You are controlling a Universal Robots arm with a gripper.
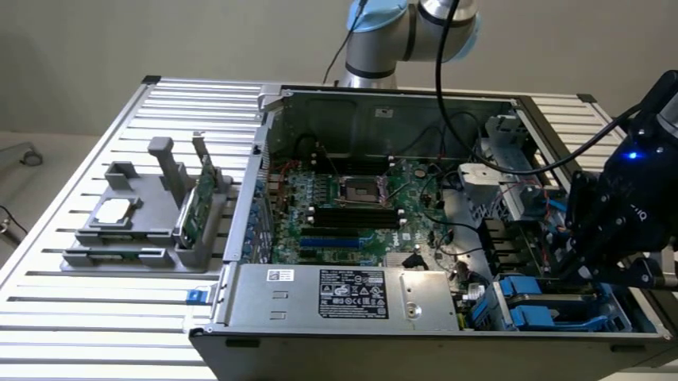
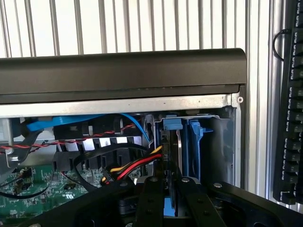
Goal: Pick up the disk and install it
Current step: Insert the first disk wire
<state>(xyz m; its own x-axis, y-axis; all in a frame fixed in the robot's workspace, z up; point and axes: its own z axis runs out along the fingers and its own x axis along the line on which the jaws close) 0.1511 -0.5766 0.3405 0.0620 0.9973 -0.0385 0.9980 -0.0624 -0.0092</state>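
While gripping the disk (image 2: 172, 142) edge-on in the narrow-set hand (image 2: 170, 191): picked up, apparently part-entered into lower-right drive bay (image 1: 577, 298), not yet seated.

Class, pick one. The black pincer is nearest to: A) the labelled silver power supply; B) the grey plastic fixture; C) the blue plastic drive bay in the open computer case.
C: the black pincer sits right at the blue plastic drive bay.
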